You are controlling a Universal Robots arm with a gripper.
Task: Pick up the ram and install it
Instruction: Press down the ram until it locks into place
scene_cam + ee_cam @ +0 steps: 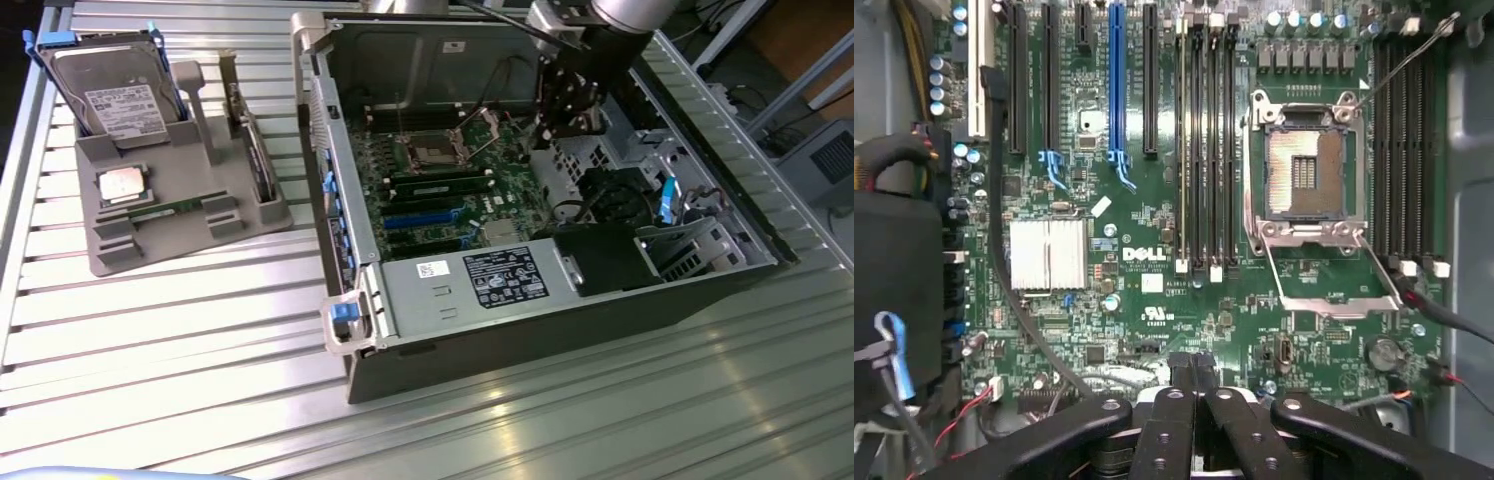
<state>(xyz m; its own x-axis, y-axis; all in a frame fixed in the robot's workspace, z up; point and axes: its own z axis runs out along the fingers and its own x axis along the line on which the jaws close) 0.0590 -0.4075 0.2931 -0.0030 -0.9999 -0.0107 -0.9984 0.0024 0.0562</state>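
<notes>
We see one ram (171, 208) stick lying flat in the grey holder tray (254, 215) on the tabletop (200, 350), just beside the square CPU chip (122, 185) and below the hard drive (114, 92) — well apart from the arm. The gripper (1192, 372) hangs over the motherboard (1154, 300) inside the open computer case (534, 310), jaws pressed together and empty — the open CPU socket (1306, 172) and memory slots (1206, 140) lie beneath it.
</notes>
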